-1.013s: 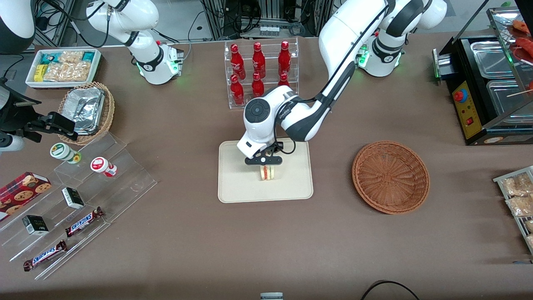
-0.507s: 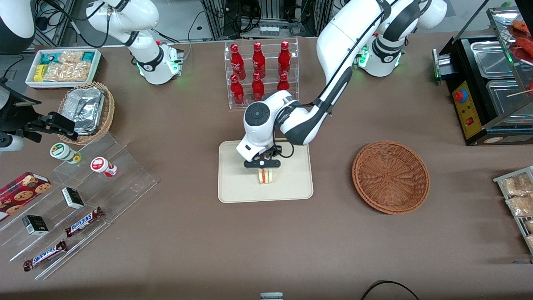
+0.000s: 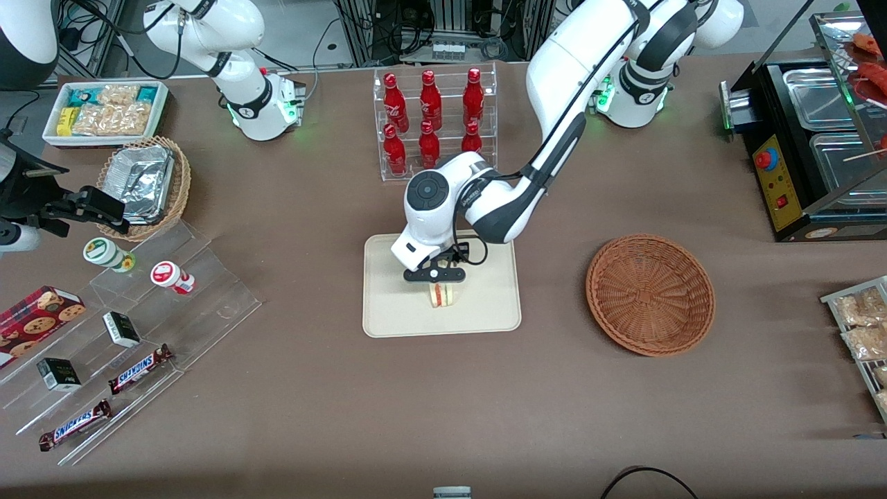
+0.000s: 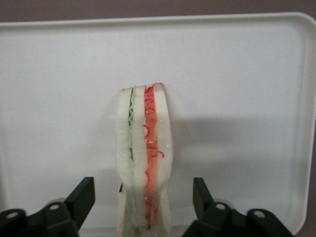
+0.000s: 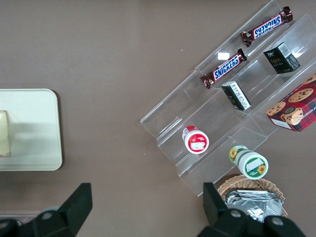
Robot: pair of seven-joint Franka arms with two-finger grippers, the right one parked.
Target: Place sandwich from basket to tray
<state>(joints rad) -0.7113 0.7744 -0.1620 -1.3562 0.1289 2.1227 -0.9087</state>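
Note:
The sandwich stands upright on edge near the middle of the cream tray. In the left wrist view the sandwich shows pale bread with green and red-orange layers in clear wrap, resting on the tray. My left gripper hangs just above it. That gripper is open: each black finger stands apart from the sandwich's sides with tray showing in the gaps. The reddish-brown wicker basket lies empty beside the tray, toward the working arm's end.
A clear rack of red bottles stands farther from the front camera than the tray. Clear stepped shelves with snack bars and cups, a tan basket of foil trays and a white snack bin lie toward the parked arm's end. A black warmer stands at the working arm's end.
The gripper and the sandwich have shifted slightly nearer the front camera and toward the parked arm's end, staying over the tray.

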